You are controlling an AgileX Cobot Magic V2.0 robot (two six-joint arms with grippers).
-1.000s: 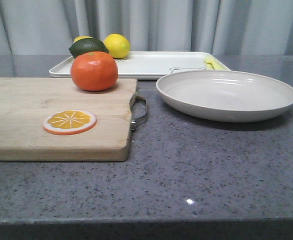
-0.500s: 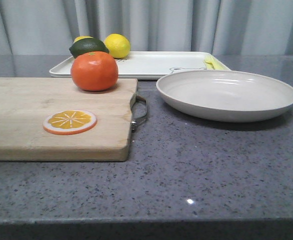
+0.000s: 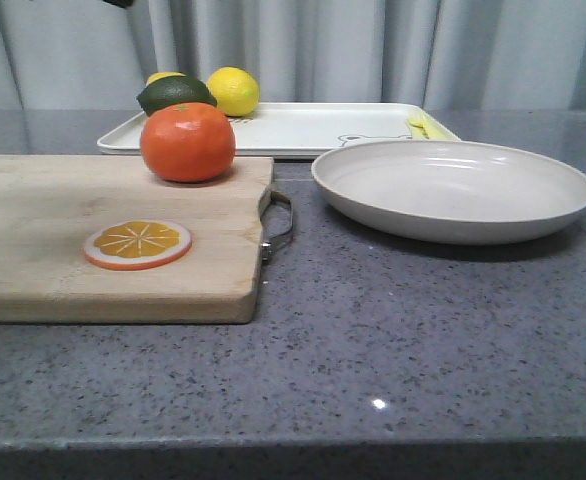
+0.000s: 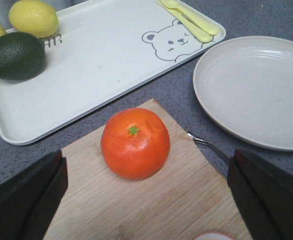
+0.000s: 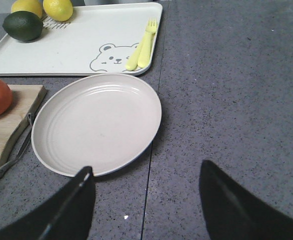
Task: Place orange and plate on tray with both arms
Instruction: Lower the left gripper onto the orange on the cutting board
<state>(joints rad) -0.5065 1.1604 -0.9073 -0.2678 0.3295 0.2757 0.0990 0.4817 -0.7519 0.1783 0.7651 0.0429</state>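
The orange (image 3: 188, 141) sits at the far end of the wooden cutting board (image 3: 93, 250); it also shows in the left wrist view (image 4: 135, 143). My left gripper (image 4: 146, 170) hovers above it, open wide and empty. The off-white plate (image 3: 453, 190) rests on the counter to the right of the board. My right gripper (image 5: 147, 167) is open and empty above the counter, by the plate's (image 5: 96, 122) near edge. The white tray (image 3: 303, 128) with its bear drawing lies behind both and also shows in the left wrist view (image 4: 101, 60). Neither gripper's fingers show in the front view.
A flat orange slice (image 3: 138, 244) lies on the board's near part. A yellow lemon (image 3: 233, 91), a second lemon and a dark green fruit (image 3: 176, 94) sit at the tray's left end. A yellow fork and spoon (image 5: 142, 47) lie at its right end. The board's metal handle (image 3: 281, 225) points towards the plate.
A dark piece of the arm now shows at the top left corner of the front view. The orange, plate and tray have not moved.
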